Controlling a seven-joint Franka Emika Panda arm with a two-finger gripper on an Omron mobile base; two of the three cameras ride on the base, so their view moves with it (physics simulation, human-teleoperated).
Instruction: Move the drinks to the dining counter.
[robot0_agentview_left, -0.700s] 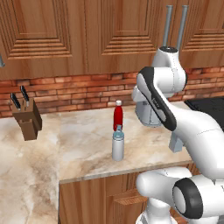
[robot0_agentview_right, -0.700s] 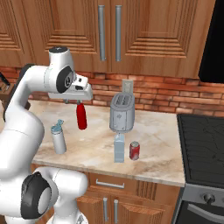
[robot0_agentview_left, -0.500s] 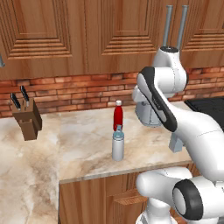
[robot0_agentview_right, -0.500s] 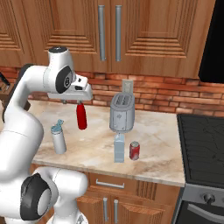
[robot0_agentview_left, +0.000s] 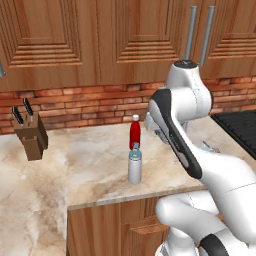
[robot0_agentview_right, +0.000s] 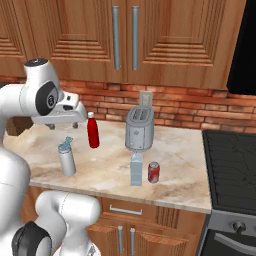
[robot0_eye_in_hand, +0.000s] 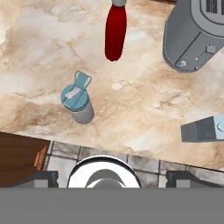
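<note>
Three drinks stand on the marbled worktop (robot0_agentview_right: 107, 170). A slim red bottle (robot0_agentview_right: 93, 131) (robot0_agentview_left: 135, 131) (robot0_eye_in_hand: 115, 33) with a white cap is near the brick wall. In front of it stands a pale grey bottle (robot0_agentview_right: 66, 157) (robot0_agentview_left: 134, 166) (robot0_eye_in_hand: 78, 101) with a blue cap. A small red soda can (robot0_agentview_right: 153, 172) sits further right. My gripper (robot0_agentview_right: 63, 126) hangs open and empty above the grey bottle, left of the red one. Its fingertips (robot0_eye_in_hand: 43, 178) stand wide apart. The dining counter is out of view.
A silver toaster (robot0_agentview_right: 139, 129) (robot0_eye_in_hand: 194, 37) stands right of the red bottle, with a pale grey carton (robot0_agentview_right: 136, 170) (robot0_eye_in_hand: 203, 129) in front of it beside the can. A wooden knife block (robot0_agentview_left: 31, 135) sits far left. A black stove (robot0_agentview_right: 232, 165) borders the worktop on the right.
My hand has swung left and a little lower, from near the red bottle's top to above the grey bottle. The drinks have not moved.
</note>
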